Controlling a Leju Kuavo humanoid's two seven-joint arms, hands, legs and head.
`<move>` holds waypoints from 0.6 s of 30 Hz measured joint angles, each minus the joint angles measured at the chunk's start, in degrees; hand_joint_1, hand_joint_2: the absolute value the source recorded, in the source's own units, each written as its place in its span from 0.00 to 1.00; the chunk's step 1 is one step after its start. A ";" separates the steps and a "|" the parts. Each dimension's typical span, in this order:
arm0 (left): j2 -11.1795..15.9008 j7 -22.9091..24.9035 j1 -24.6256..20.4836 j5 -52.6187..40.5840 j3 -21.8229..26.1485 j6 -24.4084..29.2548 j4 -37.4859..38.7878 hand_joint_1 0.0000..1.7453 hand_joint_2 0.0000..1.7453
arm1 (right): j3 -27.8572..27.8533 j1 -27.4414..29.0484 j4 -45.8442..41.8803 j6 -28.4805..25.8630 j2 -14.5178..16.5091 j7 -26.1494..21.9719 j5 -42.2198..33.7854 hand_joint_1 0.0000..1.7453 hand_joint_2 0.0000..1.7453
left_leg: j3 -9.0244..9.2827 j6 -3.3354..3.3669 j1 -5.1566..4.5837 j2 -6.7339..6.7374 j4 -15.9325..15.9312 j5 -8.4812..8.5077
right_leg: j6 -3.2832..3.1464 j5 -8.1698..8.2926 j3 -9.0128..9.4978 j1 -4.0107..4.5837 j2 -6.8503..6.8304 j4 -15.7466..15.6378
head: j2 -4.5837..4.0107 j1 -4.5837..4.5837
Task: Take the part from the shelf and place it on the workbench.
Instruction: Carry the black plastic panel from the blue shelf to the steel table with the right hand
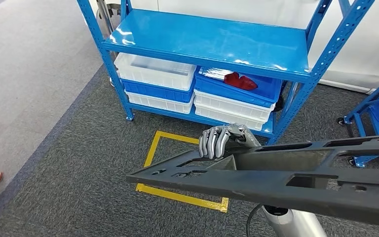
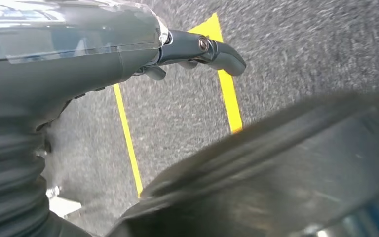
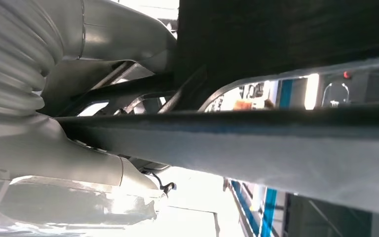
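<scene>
Head view: I have my right hand (image 1: 225,139) curled over the long black part (image 1: 276,180), carrying it level; left hand's (image 2: 128,49) grip I cannot tell.

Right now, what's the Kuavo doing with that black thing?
It's carrying a long black plastic part held out in front of its body. The hand seen in the head view has its fingers curled over the part's far edge. The blue shelf stands ahead, with stacked bins and a red piece in one blue bin. A yellow taped square marks the carpet below. No workbench is visible yet.
</scene>
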 joint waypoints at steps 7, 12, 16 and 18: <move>0.10 -0.05 0.53 0.01 0.00 0.01 -0.01 0.00 1.00 | 0.03 -0.04 0.08 0.05 0.02 -0.21 -0.04 0.75 1.00 | 4.73 0.31 -0.24 3.92 -6.00 3.33 | 0.28 -0.14 0.03 0.42 -4.59 0.22 | 0.00 0.01; 0.02 0.04 0.67 0.05 0.00 0.03 -0.01 0.00 1.00 | 0.08 -0.33 0.08 0.04 0.07 -0.38 -0.13 0.75 1.00 | 5.59 2.36 -0.20 2.98 -9.65 4.64 | 1.60 -0.60 -0.41 0.78 -5.45 0.93 | 0.00 0.01; -0.07 0.04 0.39 0.06 0.00 0.05 -0.02 0.00 1.00 | 0.09 -0.36 0.19 0.01 0.07 -0.44 -0.22 0.75 1.00 | 4.92 3.27 0.09 0.91 -9.91 5.48 | 2.63 -7.12 -5.66 0.29 -0.25 12.51 | 0.00 0.02; -0.08 0.04 0.27 0.05 0.00 0.05 -0.02 0.00 1.00 | 0.10 -0.29 0.32 -0.07 0.07 -0.45 -0.23 0.75 1.00 | 4.47 3.23 0.09 -0.46 -9.73 5.73 | 2.81 -8.21 -7.84 0.17 0.05 17.09 | 0.00 0.02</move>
